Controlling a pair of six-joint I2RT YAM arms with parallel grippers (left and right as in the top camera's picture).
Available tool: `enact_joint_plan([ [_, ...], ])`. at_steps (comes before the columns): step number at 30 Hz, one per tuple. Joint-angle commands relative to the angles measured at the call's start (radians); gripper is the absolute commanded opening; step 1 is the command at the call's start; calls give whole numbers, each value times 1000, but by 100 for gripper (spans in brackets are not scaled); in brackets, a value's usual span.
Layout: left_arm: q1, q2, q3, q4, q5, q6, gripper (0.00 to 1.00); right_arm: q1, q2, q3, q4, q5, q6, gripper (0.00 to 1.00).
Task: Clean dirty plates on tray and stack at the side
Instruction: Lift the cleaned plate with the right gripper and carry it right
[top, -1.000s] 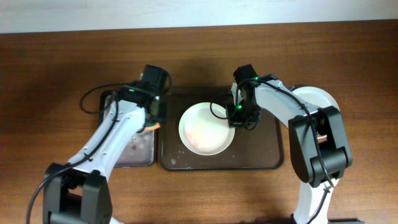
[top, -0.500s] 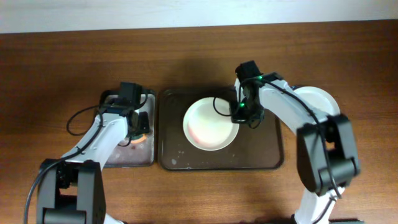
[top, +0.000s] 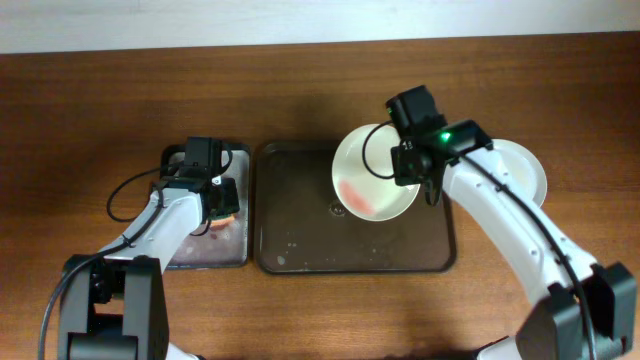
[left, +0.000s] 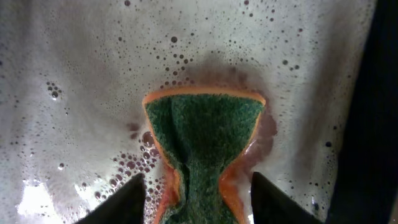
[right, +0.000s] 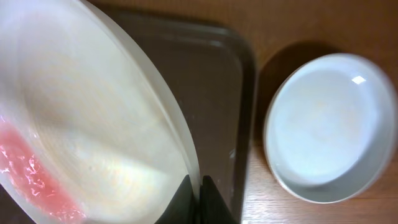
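Note:
A pale plate (top: 372, 180) with a red sauce streak hangs tilted over the right part of the dark brown tray (top: 300, 235). My right gripper (top: 425, 185) is shut on its right rim. In the right wrist view the gripper (right: 198, 198) pinches the plate (right: 93, 124) by its edge, and the streak sits low on the left. A clean white plate (top: 522, 168) rests on the table right of the tray. My left gripper (left: 198, 177) stands open astride a green and orange sponge (left: 202, 137), with both fingers a little off its sides.
The sponge lies on a smaller grey metal tray (top: 215, 250) covered in soapy foam, left of the brown tray. Droplets speckle the brown tray's floor. In the right wrist view the clean plate (right: 326, 127) sits just past the brown tray's rim (right: 245, 93).
My right gripper has lifted the streaked plate off the brown tray and carried it right. My left gripper has come to rest over the grey tray and opened, letting go of the sponge.

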Motion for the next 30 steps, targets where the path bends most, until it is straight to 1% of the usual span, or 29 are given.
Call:
enact_joint_plan([
  [1, 2, -11, -7, 2, 15, 3, 57, 89, -54, -1, 0, 256, 8, 4],
  [4, 2, -11, -6, 8, 14, 3, 58, 177, -54, -1, 2, 487, 8, 4],
  [8, 2, -11, -6, 45, 14, 3, 58, 251, -54, -1, 8, 610, 8, 4],
  [12, 2, -1, -7, 100, 14, 3, 58, 305, -54, -1, 16, 685, 8, 4],
  [16, 2, 49, -7, 119, 14, 3, 57, 322, -54, -1, 16, 698, 8, 4],
  [20, 2, 67, -6, 149, 14, 3, 53, 322, -54, -1, 17, 698, 8, 4],
  [21, 2, 66, -6, 168, 14, 3, 48, 322, -54, -1, 16, 698, 8, 4],
  [22, 2, 66, -6, 186, 14, 3, 36, 322, -54, -1, 16, 698, 8, 4],
  [23, 2, 66, -6, 198, 14, 3, 24, 322, -54, -1, 16, 698, 8, 4],
  [24, 2, 66, -6, 218, 14, 3, 4, 322, -54, -1, 16, 698, 8, 4],
  [25, 2, 66, -6, 233, 14, 3, 0, 322, -54, -1, 16, 698, 8, 4],
  [28, 2, 65, -6, 241, 15, 3, 0, 322, -54, -1, 16, 698, 9, 4],
  [30, 3, 65, -5, 225, 13, 3, 0, 320, -54, -1, 16, 698, 35, 4],
])
